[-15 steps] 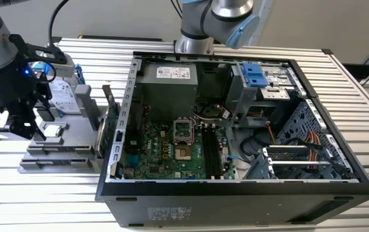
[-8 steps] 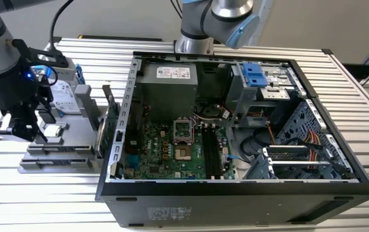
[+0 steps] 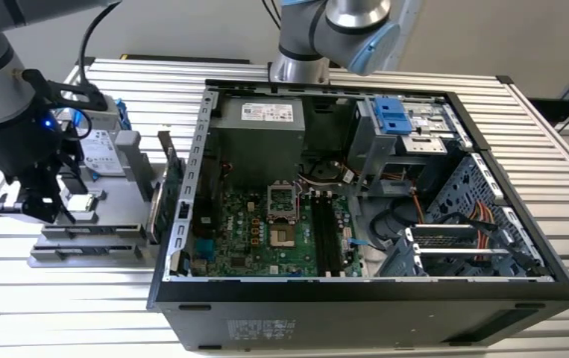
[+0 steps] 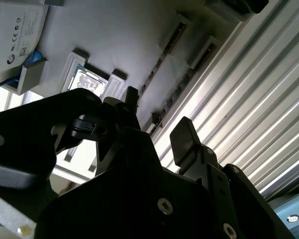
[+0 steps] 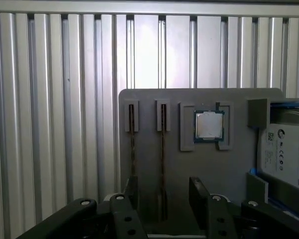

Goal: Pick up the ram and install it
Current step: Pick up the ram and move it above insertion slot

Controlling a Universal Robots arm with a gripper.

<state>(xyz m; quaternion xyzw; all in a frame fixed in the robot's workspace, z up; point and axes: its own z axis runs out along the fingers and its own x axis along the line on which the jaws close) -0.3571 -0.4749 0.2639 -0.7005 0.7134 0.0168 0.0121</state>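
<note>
Holding gripper open over the ram in its grey holder, centring and squaring fingers to its faces

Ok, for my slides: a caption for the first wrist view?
Open tool hovering over a grey holder, lined up with one memory stick of two, processor chip alongside.

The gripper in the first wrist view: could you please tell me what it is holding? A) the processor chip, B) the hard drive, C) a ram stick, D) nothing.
D: the gripper has its fingers apart with nothing clamped, and the ram seen between them sits in its slot in the grey holder.
</note>
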